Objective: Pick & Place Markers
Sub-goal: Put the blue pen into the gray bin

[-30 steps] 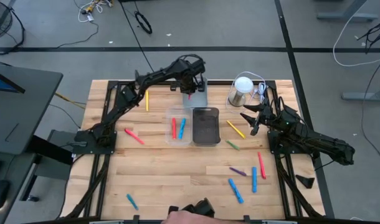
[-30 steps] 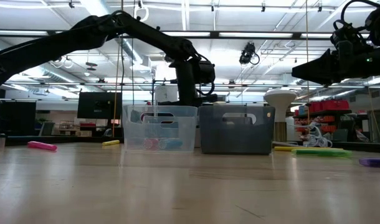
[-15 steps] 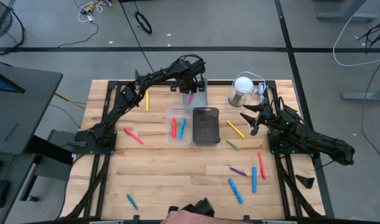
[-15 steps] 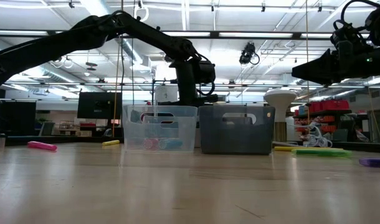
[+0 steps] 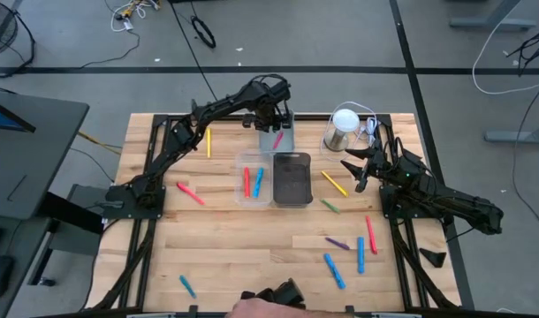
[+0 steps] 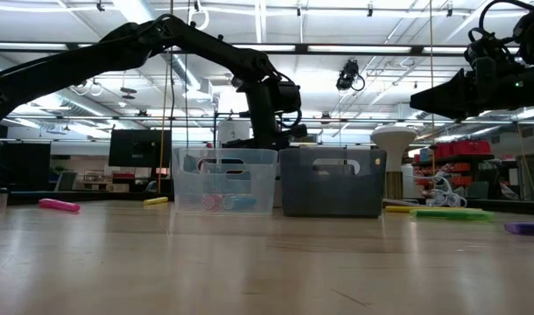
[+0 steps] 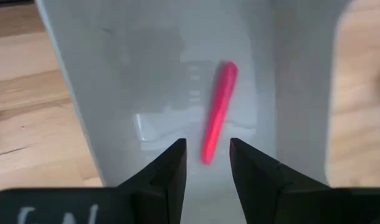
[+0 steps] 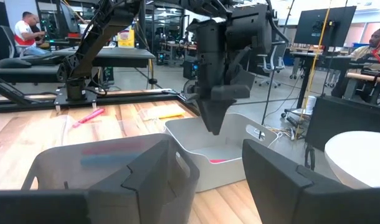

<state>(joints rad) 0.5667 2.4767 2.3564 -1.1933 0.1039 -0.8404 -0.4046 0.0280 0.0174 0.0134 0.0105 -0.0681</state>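
My left gripper (image 5: 273, 118) (image 7: 205, 155) hangs open above a pale grey bin (image 5: 287, 145) (image 7: 109, 74) at the table's far edge. A pink marker (image 5: 277, 140) (image 7: 217, 112) lies flat on that bin's floor, below and clear of the fingers. The clear bin (image 5: 254, 179) holds a red marker (image 5: 246, 181) and a blue marker (image 5: 258, 180). A dark bin (image 5: 292, 179) stands beside it. My right gripper (image 5: 352, 168) (image 8: 209, 180) waits open in the air right of the dark bin, near a yellow marker (image 5: 334, 183).
Loose markers lie on the wood: pink (image 5: 190, 192), yellow (image 5: 208, 141), blue (image 5: 187, 284), green (image 5: 330, 206), purple (image 5: 337, 241), red (image 5: 371, 234), two blue (image 5: 360, 254). A metal cup with a white lid (image 5: 343, 128) stands far right. A person's hand (image 5: 261, 307) shows at the near edge.
The pink marker has come away from under my left gripper, dropped and tipped over. It now lies slanted on the floor of the pale grey bin. My right arm has kept still.
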